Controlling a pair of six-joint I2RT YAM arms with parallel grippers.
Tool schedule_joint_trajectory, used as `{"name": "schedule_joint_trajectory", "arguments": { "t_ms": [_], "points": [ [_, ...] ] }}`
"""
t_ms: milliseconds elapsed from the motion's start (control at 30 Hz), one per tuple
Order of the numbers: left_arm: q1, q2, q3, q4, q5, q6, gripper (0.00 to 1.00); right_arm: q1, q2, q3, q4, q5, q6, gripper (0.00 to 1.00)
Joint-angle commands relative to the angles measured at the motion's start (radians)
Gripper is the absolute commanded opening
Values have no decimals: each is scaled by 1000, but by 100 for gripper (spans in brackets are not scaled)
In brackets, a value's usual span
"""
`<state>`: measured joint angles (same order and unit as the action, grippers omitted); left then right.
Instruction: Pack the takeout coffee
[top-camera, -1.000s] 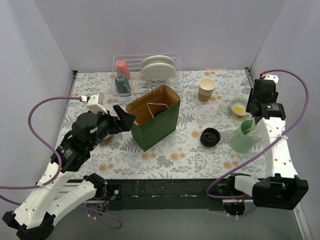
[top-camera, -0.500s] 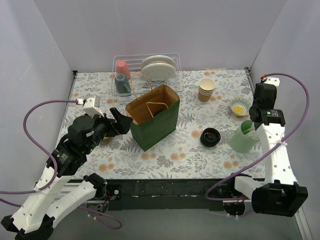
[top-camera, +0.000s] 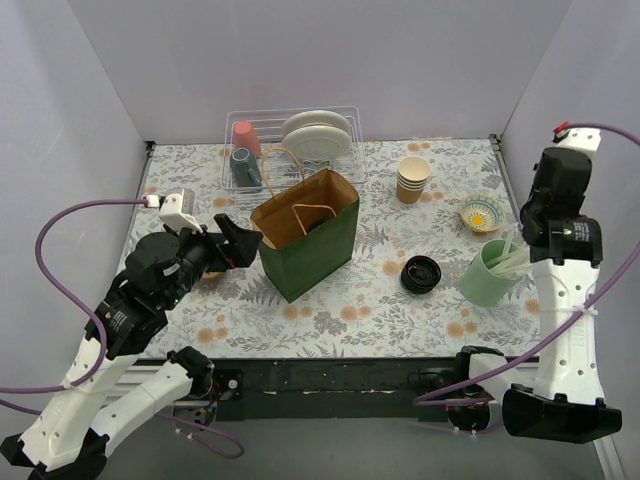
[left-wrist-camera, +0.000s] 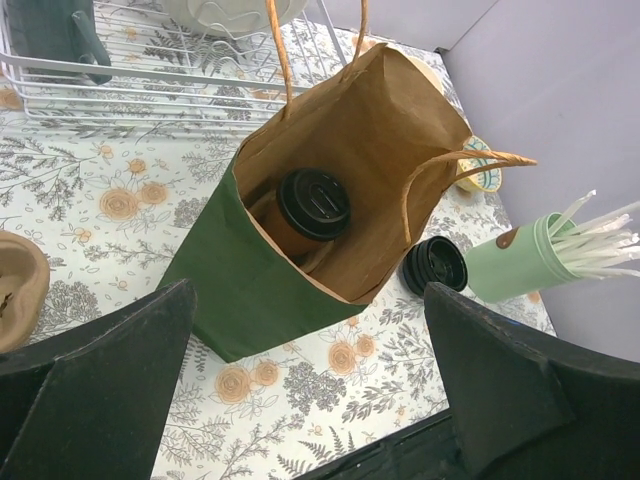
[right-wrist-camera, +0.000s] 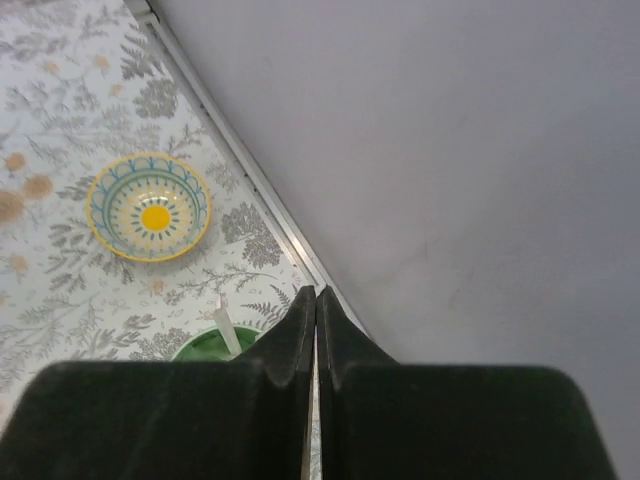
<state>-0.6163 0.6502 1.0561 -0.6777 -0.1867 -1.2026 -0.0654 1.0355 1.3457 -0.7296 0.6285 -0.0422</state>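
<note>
Already the takeout coffee (left-wrist-camera: 312, 205) is sitting inside the paper bag (left-wrist-camera: 300, 230), leaning a little against the bag's inner wall, so the packing itself is looking finished; I am judging that only pulling the arms away is left. The left gripper (left-wrist-camera: 310, 400) is hanging beside the bag with its fingers spread wide and nothing between them. The right gripper (right-wrist-camera: 316, 330) is raised high near the side wall, its two fingers pressed together and holding nothing.

The bag is showing stiff creased paper, green outside and brown inside, with thin twisted paper handles standing up. The cup is showing a brown kraft body and a round black plastic lid with a raised rim. A loose black lid (top-camera: 421, 273) is lying flat on the flowered tablecloth (top-camera: 350, 320), near a smooth pale green holder (top-camera: 488, 272) full of white sticks. A stack of tan cups (top-camera: 413, 179) and a glossy yellow bowl (right-wrist-camera: 148, 206) are standing further back.
</note>
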Motion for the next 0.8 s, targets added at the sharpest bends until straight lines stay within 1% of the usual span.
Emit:
{"name": "schedule_joint_trajectory", "arguments": {
  "t_ms": [0,100,133,233,267,300,333,367,400,433,467,500,567,600,633,667,700,767],
  "points": [
    [1,-18,16,9,15,14,98,1,29,307,-68,-13,-22,1],
    [1,-29,7,21,39,28,98,19,80,452,-91,-52,-42,1],
    [1,-30,5,23,41,29,98,35,89,539,-87,-62,-50,1],
    [1,-26,18,26,24,38,98,64,130,666,-39,-165,-68,1],
    [1,-20,33,27,21,40,98,64,133,682,-22,-265,-70,1],
    [1,-15,41,24,17,40,98,64,138,694,-2,-327,-58,1],
    [1,-12,47,21,18,43,98,90,147,710,10,-389,-42,1],
    [1,-9,60,18,26,51,98,95,168,742,13,-497,-21,1],
    [1,-3,68,7,36,76,98,96,178,753,13,-548,28,1],
    [1,-1,73,1,41,81,98,99,201,765,15,-602,42,1],
    [1,-1,77,-8,38,83,98,101,208,774,19,-700,82,1],
    [1,-4,82,-22,29,84,98,110,215,771,28,-739,143,1],
    [1,-7,87,-32,0,101,98,171,222,748,80,-826,189,1],
    [1,-9,91,-43,-13,113,98,211,221,712,102,-829,217,1],
    [1,-3,99,-51,-25,132,98,304,215,693,120,-823,231,1],
    [1,6,110,-75,-58,143,98,349,210,669,142,-831,243,1],
    [1,14,132,-89,-71,153,98,433,209,629,183,-836,252,1],
    [1,32,153,-109,-100,172,98,522,216,609,194,-811,261,1]
  ]
}}
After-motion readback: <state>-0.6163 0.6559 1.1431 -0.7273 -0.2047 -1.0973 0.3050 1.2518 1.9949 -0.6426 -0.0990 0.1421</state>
